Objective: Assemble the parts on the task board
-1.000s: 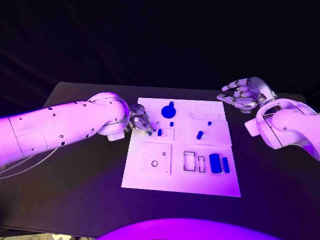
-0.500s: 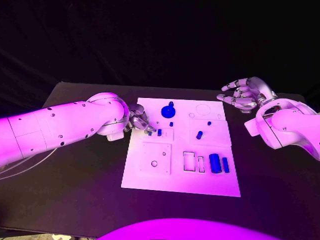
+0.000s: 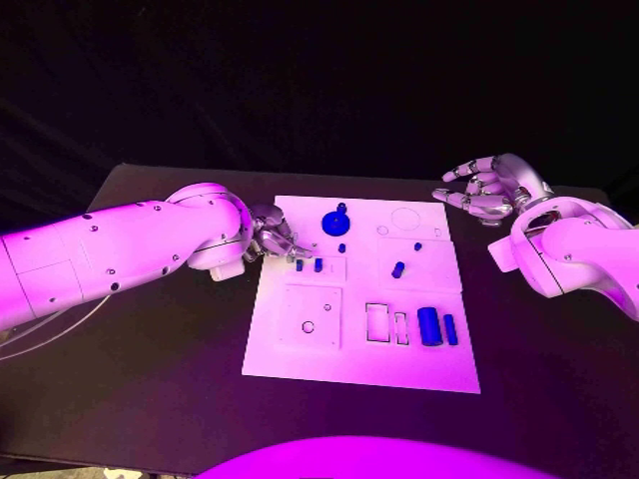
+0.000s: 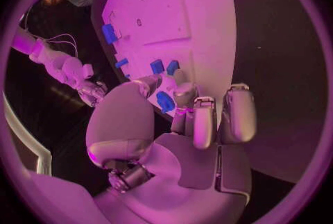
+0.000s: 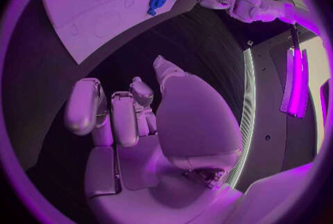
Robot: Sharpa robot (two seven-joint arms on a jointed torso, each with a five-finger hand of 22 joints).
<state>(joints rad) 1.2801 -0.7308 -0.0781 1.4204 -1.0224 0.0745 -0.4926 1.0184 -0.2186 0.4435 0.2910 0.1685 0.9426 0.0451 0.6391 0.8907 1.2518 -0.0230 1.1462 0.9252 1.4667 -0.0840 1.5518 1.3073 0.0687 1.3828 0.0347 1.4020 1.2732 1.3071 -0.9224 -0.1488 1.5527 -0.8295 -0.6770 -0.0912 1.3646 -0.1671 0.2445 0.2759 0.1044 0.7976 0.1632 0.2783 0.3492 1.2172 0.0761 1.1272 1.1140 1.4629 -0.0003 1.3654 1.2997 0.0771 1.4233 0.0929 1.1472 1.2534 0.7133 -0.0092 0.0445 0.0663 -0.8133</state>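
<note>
The white task board (image 3: pixel 355 369) lies mid-table. My left hand (image 3: pixel 273 239) hovers at its left edge and holds nothing between thumb and finger. Just beyond the fingertips two small blue pegs (image 3: pixel 310 265) stand side by side in the board. A large round blue part (image 3: pixel 337 222) sits near the far edge, with a tiny peg (image 3: pixel 341 247) below it. A slanted blue peg (image 3: pixel 399 268) lies right of centre. Two long blue blocks (image 3: pixel 436 326) rest at the right. My right hand (image 3: pixel 485 190) hangs off the far right corner, fingers apart and holding nothing.
A raised square plate with a small hole (image 3: pixel 309 325) sits on the board's left half, and two empty rectangular slots (image 3: pixel 387 323) lie beside the long blocks. A round outline (image 3: pixel 406 218) marks the far right. Black table (image 3: pixel 147 359) surrounds the board.
My left hand has drawn back a little toward the board's left edge, uncovering the second small peg by its fingertips. The right hand has not moved.
</note>
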